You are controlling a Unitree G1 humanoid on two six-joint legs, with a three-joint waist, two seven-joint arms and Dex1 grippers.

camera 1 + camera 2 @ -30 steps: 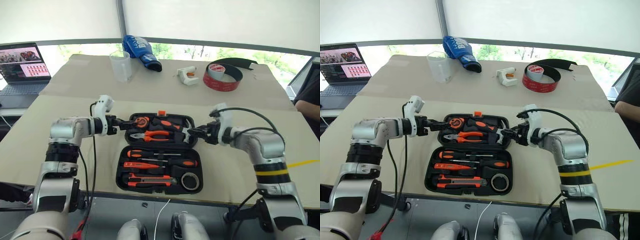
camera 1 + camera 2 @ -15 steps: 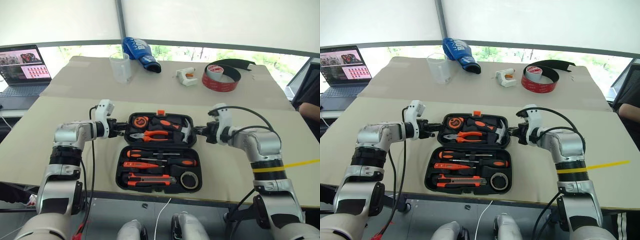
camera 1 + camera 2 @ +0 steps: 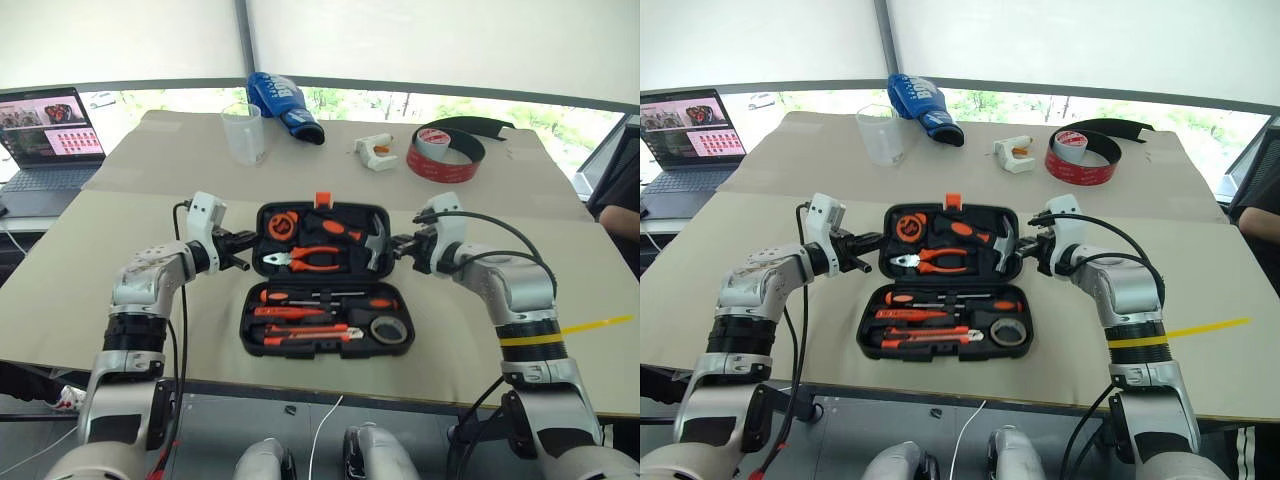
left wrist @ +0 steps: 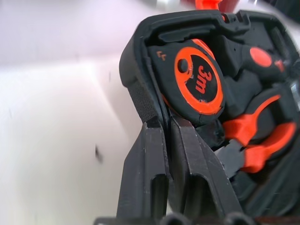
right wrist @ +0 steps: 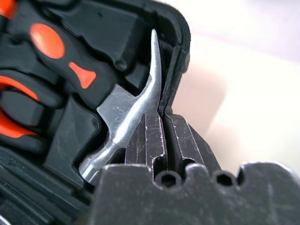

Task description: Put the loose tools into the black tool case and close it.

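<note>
The black tool case (image 3: 325, 352) lies open on the table in front of me, its lid (image 3: 266, 214) tilted up off the table with the orange latch (image 3: 322, 200) on top. In the lower half lie orange-and-black screwdrivers (image 3: 325, 298), a red screwdriver (image 3: 298, 313), the utility knife (image 3: 305, 336) and the small dark tape roll (image 3: 388, 328). My left gripper (image 3: 248, 245) is shut on the lid's left edge (image 4: 140, 101). My right gripper (image 3: 397, 245) is shut on the lid's right edge (image 5: 176, 56), beside a hammer head (image 5: 136, 112).
A tape measure (image 4: 199, 79) and pliers (image 3: 305, 260) sit in the lid. At the back of the table stand a laptop (image 3: 45, 125), a clear cup (image 3: 243, 133), a blue bag (image 3: 282, 103), a white glue gun (image 3: 377, 150) and a big red-and-grey tape roll (image 3: 445, 153). A person (image 3: 620, 215) is at the far right.
Both grippers have shut on the lid's side edges and risen. The lid has come up from lying flat to a tilted position.
</note>
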